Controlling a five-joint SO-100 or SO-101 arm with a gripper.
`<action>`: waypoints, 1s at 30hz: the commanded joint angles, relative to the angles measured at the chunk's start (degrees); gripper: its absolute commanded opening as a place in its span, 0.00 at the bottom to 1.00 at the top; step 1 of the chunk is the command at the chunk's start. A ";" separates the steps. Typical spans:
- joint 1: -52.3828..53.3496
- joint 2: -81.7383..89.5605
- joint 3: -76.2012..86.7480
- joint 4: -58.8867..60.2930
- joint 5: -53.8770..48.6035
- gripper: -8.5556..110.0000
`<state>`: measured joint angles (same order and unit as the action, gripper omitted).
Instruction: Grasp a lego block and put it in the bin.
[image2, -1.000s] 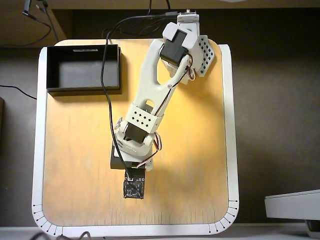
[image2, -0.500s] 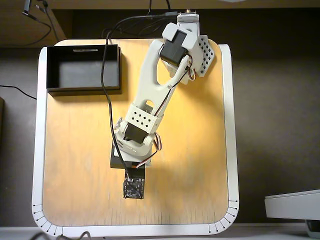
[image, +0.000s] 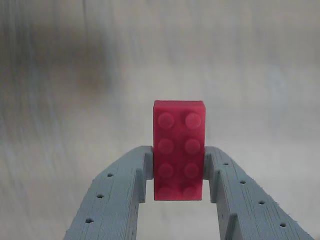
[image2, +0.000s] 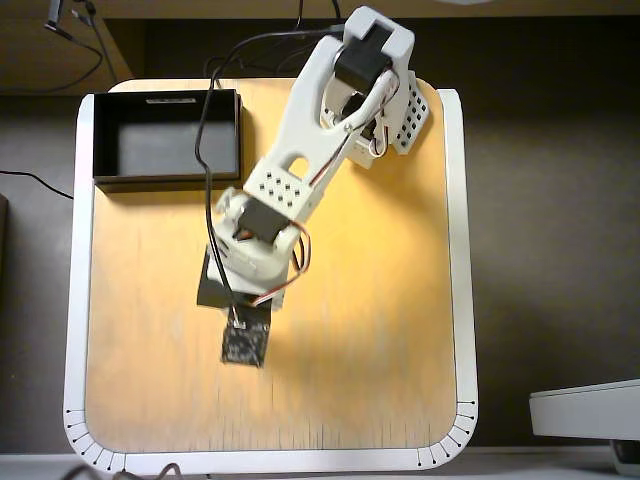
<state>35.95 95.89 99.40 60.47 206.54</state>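
Brick held in the gripper
The gripper (image: 178, 172) clamps the red brick (image: 179, 150) by its sides; the bin (image2: 167, 139) sits at the desk's (image2: 380, 330) corner.

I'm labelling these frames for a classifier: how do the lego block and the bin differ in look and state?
The lego block is bright red with studs; the bin is black with low walls. The block is gripped between the gripper fingers; the bin sits untouched at the table's corner in the overhead view. Both are rectangular.

A hobby robotics bench; a white-rimmed wooden board (image2: 380, 330), loose cables (image2: 212, 150), 3D-printed arm (image2: 300, 170).
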 joint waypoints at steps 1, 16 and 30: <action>6.68 17.31 -6.50 10.28 4.57 0.08; 47.90 34.80 -6.59 23.73 13.18 0.08; 59.59 25.93 -6.50 21.09 12.48 0.08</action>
<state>94.31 124.01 99.40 83.85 219.99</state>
